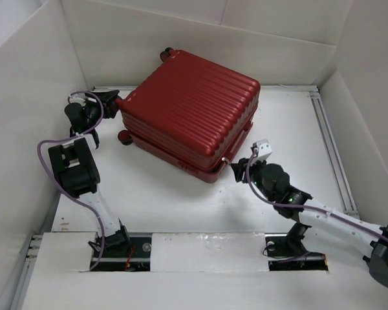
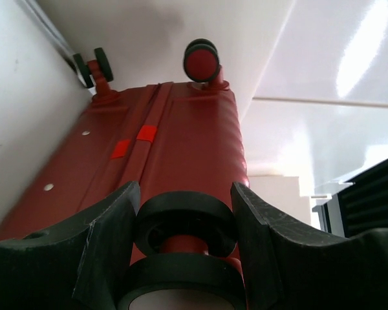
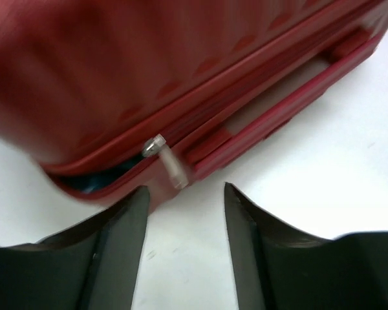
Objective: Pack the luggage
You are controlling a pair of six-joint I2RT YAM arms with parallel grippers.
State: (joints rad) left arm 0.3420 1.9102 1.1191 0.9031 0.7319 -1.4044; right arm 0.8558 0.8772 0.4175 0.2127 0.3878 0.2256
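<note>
Fingers of the left gripper pinch a black wheel of the dark-red luggage, whose shell runs away ahead of them, while the right gripper stands released, holding nothing, with the luggage's clear zip pull just ahead of the parted fingertips, not touching

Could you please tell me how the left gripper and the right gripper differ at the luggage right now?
The left gripper is closed around a black wheel of the luggage. The right gripper holds nothing, and its jaws are open. The left gripper touches the luggage, while the right gripper sits just short of the zip pull at the near corner. Both face the luggage.
</note>
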